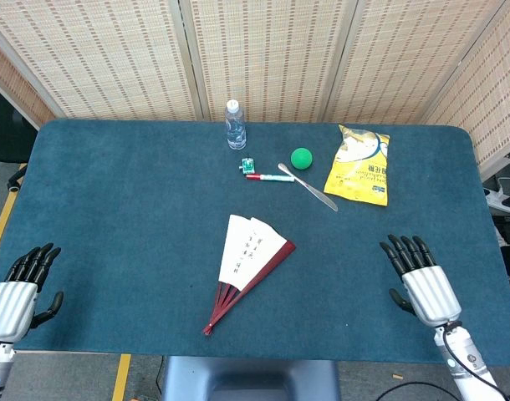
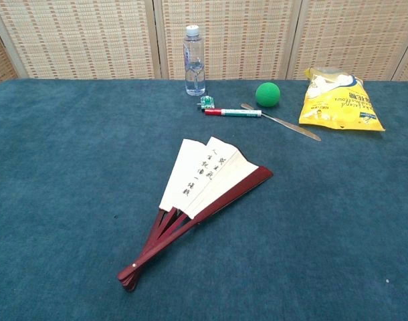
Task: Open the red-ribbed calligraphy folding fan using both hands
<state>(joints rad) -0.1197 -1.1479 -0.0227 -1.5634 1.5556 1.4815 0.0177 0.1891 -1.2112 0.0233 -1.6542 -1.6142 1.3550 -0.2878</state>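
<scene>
The folding fan (image 1: 248, 266) lies flat in the middle of the table, partly spread, with dark red ribs and a cream leaf bearing black calligraphy. Its pivot end points to the near edge. The chest view shows the fan (image 2: 204, 190) closer, with no hand near it. My left hand (image 1: 21, 292) hovers at the near left corner, palm down, fingers apart and holding nothing. My right hand (image 1: 420, 280) is in the air at the near right, likewise spread and empty. Both hands are well apart from the fan.
At the back stand a clear water bottle (image 1: 235, 125), a green ball (image 1: 301, 158) and a yellow snack bag (image 1: 359, 165). A red-capped pen (image 1: 269, 177), a small green part (image 1: 248, 164) and a metal knife (image 1: 308, 187) lie between them.
</scene>
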